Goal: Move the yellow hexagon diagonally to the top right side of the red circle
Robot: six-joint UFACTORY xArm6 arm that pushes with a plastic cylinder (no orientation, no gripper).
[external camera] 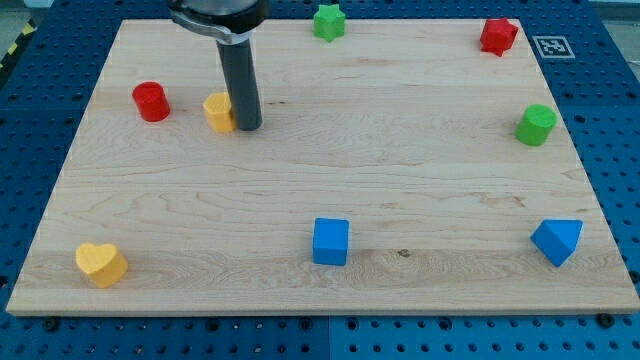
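The yellow hexagon (218, 112) lies on the wooden board at the view's upper left. The red circle (151, 102), a short cylinder, stands to its left with a gap between them. My tip (248, 127) rests on the board just right of the yellow hexagon, touching or nearly touching its right side. The dark rod rises from there to the view's top and hides a little of the board behind it.
A green star (328, 21) and a red star (498, 36) lie along the top edge. A green circle (536, 124) is at the right. A blue cube (331, 241), a blue triangle (558, 241) and a yellow heart (101, 264) lie near the bottom edge.
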